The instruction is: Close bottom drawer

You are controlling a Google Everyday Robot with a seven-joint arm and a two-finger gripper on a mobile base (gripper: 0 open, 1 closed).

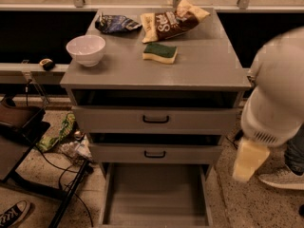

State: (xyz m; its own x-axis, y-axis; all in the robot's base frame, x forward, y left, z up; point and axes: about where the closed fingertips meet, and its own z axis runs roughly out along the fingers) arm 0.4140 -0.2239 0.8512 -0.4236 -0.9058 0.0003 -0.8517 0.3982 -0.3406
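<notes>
speckled floor (237,210); pincer (248,159) beside grey cabinet (156,75).

High front view, end effector (248,159) right
</notes>
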